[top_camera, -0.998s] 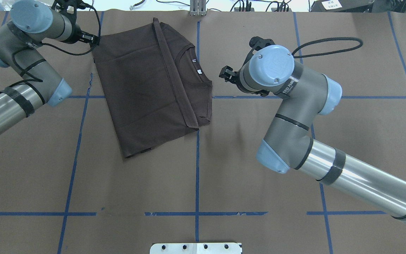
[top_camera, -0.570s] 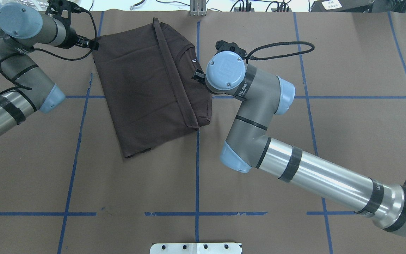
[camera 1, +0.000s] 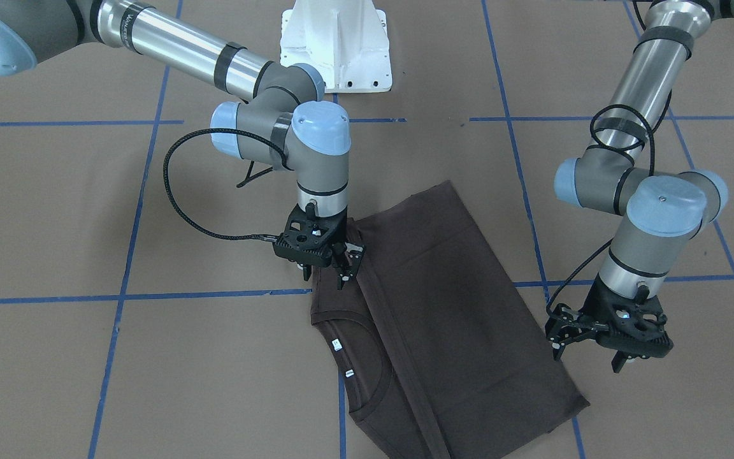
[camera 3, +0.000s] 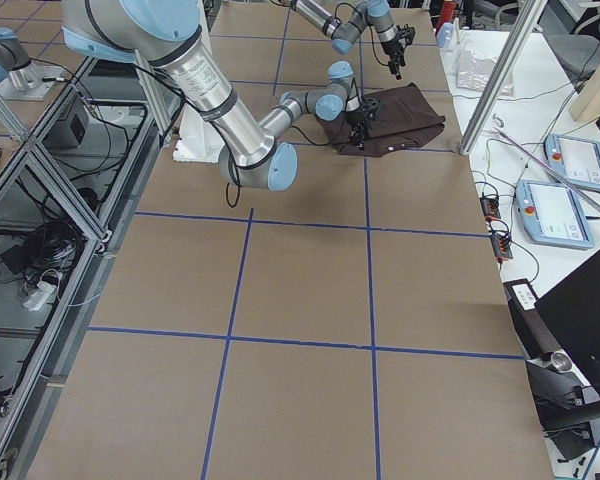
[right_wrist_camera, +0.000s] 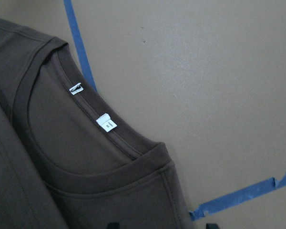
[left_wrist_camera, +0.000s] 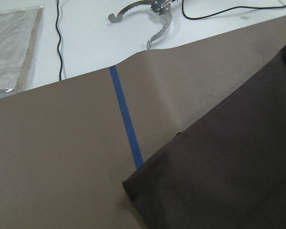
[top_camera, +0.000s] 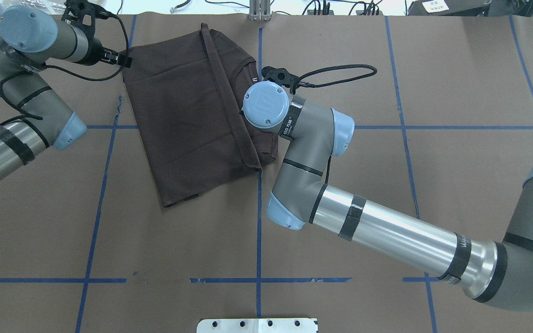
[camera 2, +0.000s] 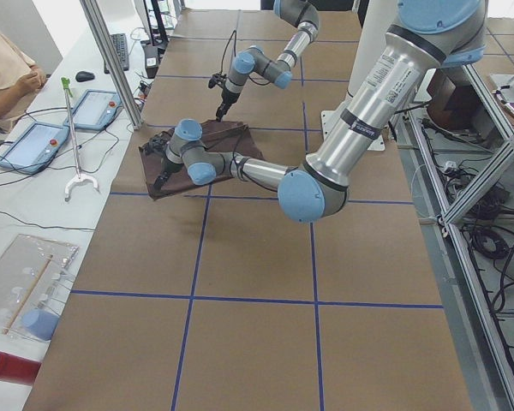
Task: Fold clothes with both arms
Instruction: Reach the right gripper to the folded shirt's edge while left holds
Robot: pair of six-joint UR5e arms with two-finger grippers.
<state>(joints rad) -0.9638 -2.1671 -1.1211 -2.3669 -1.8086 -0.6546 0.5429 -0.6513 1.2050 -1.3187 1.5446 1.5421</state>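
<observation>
Jaws apart, empty: right gripper (camera 1: 325, 274), left gripper (camera 1: 587, 357).
Blue-taped brown table (top_camera: 178, 240) under T-shirt (top_camera: 178, 106); left side view's upper left adds a person (camera 2: 4, 73).

The table (top_camera: 387, 208) wears a cover of brown paper (top_camera: 470, 83), marked into big squares by blue tape (top_camera: 259, 231). A dark brown T-shirt (top_camera: 188, 115) lies folded flat on it in the upper middle of the overhead view, left of centre, covering a stretch of one tape line. The white pedestal base (camera 1: 335, 44) stands at the top of the front-facing view.
</observation>
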